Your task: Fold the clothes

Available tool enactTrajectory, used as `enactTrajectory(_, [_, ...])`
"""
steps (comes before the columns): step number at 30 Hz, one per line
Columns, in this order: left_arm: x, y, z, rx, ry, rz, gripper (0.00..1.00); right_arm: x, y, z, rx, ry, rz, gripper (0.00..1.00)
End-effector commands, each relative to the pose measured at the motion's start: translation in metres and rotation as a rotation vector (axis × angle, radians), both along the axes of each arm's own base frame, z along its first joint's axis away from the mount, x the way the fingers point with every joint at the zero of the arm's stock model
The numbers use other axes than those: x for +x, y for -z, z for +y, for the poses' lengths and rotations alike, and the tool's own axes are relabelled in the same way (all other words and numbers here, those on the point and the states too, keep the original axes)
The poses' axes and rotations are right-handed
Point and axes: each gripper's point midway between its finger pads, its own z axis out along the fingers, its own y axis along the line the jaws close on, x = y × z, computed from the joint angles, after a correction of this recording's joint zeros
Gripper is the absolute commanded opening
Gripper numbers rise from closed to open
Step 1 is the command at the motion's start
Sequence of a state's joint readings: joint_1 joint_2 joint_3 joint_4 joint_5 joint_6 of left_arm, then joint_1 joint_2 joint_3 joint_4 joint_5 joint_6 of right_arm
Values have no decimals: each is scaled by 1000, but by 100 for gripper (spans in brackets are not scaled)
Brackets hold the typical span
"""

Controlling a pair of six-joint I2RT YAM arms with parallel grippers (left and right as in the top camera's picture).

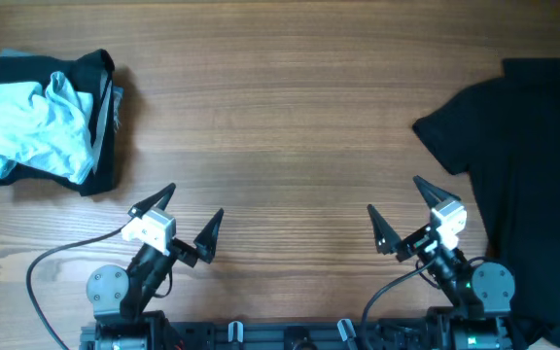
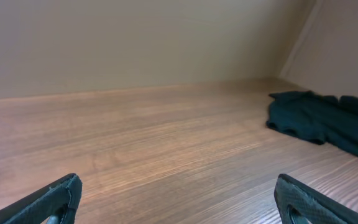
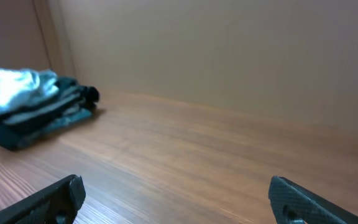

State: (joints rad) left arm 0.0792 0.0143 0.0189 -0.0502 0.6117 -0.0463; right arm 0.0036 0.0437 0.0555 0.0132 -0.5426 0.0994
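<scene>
The black T-shirt (image 1: pixel 533 156) lies spread at the right edge of the table, one sleeve pointing left; part of it runs out of the overhead view. It also shows at the right of the left wrist view (image 2: pixel 319 118). My left gripper (image 1: pixel 188 219) is open and empty near the front edge, left of centre; its fingertips frame bare wood in the left wrist view (image 2: pixel 179 199). My right gripper (image 1: pixel 402 209) is open and empty, just left of the shirt; its fingertips frame bare wood in the right wrist view (image 3: pixel 176 196).
A pile of folded dark clothes topped by a crumpled light blue garment (image 1: pixel 42 122) sits at the far left, also seen in the right wrist view (image 3: pixel 33 106). Bare wooden table (image 1: pixel 280 126) lies between pile and shirt.
</scene>
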Motion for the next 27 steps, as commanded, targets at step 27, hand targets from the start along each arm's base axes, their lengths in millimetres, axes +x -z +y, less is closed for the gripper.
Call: enactTrajectory(27, [72,-71,39,-34,-243,955,100,211,176,-123,-68,829,1249,66])
